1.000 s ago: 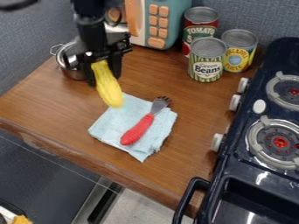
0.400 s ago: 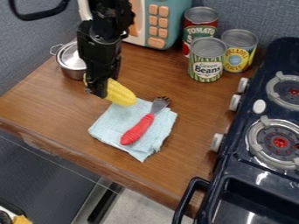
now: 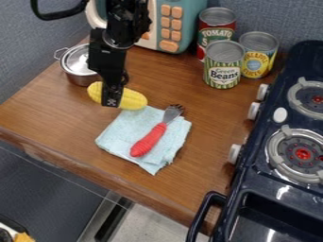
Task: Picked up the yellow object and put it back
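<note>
Corn [image 3: 133,99] looks abt. down on the table [image 3: 50,111], one end by the cloth [image 3: 118,136] w/ the fork [image 3: 148,140], other nr. the pot [image 3: 77,61]. Claw [image 3: 112,100] is across its middle — can't tell if it's gripping or loose. Set-down's the step, I'd guess: I'd check it's seated, release slow, lift straight — sideways drag might roll it.

Our arm [image 3: 126,22] reaches in from the far edge.
We hold it left of centre, with our black gripper [image 3: 112,101] hanging nearly upright beneath, its tip pointing down.
</note>
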Controlling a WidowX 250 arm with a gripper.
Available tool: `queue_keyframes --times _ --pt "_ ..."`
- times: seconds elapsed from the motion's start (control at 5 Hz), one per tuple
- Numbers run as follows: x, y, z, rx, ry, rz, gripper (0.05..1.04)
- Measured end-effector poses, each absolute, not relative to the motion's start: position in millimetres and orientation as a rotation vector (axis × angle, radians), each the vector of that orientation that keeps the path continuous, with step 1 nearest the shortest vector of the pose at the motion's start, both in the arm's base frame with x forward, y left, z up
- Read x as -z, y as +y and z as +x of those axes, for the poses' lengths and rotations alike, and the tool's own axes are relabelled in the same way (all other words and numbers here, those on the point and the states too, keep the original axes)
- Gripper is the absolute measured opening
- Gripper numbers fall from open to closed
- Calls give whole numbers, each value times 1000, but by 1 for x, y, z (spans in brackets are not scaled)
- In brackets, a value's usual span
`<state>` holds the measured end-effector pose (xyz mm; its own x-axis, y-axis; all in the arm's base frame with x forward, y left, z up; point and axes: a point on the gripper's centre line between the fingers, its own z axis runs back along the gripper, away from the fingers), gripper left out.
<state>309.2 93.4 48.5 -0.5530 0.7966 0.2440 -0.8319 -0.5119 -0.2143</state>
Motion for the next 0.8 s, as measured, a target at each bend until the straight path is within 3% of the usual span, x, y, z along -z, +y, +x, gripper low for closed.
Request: queue_keyframes --times 0.6,0.8 --pt "-51 101 312 -2249 -427 170 586" --pt "-49 104 308 -2319 -387 156 586"
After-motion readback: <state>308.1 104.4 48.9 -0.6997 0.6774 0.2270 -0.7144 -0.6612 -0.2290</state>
